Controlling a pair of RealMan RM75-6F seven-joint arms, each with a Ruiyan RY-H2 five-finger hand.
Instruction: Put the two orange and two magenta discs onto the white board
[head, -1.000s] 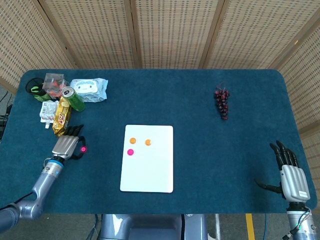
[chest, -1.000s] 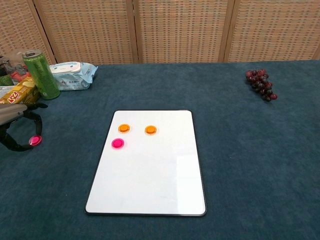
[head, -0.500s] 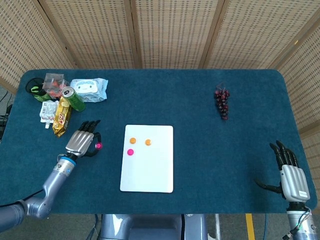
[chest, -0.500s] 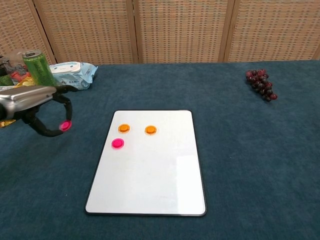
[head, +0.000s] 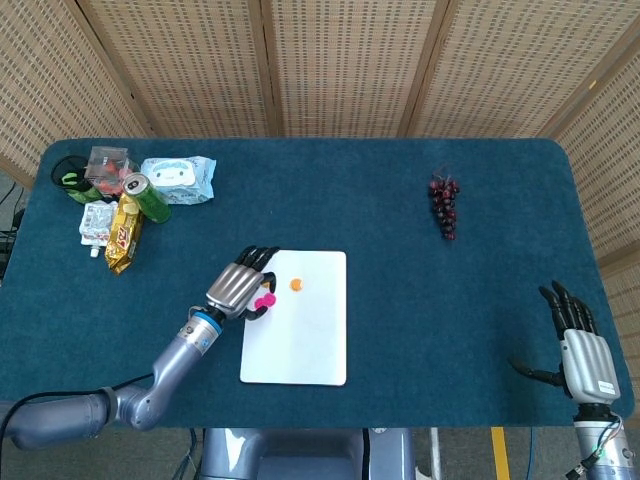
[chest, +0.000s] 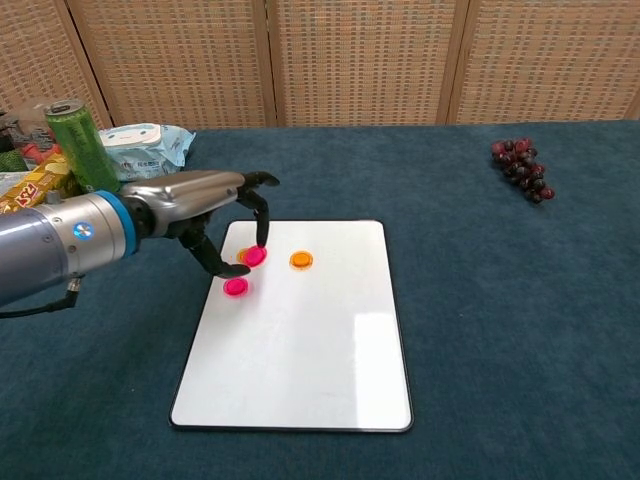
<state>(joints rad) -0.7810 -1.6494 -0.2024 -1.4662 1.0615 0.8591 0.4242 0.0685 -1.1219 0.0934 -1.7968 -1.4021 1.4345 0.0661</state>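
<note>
1. Magenta disc (chest: 255, 255) pinched betw. thumb & fingertip of left hand (chest: 205, 215), over upper-left corner of white board (chest: 300, 370).
2. Just below fingers: 2nd magenta disc (chest: 235, 287) on board; orange disc (chest: 301, 260) to their right.
3. Right hand (head: 582, 350) well apart, fingers spread, holding nothing.

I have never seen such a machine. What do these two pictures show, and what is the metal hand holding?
It is a robot with two arms, each ending in a mechanical hand. One picture looks down from its head, the other forward from its chest. The left hand pinches a magenta disc between its fingers, above the white board. On the board lie another magenta disc and an orange disc; a second orange one is mostly hidden. The right hand is open and holds nothing. Grapes, a green can and snack packets lie on the blue table.
</note>
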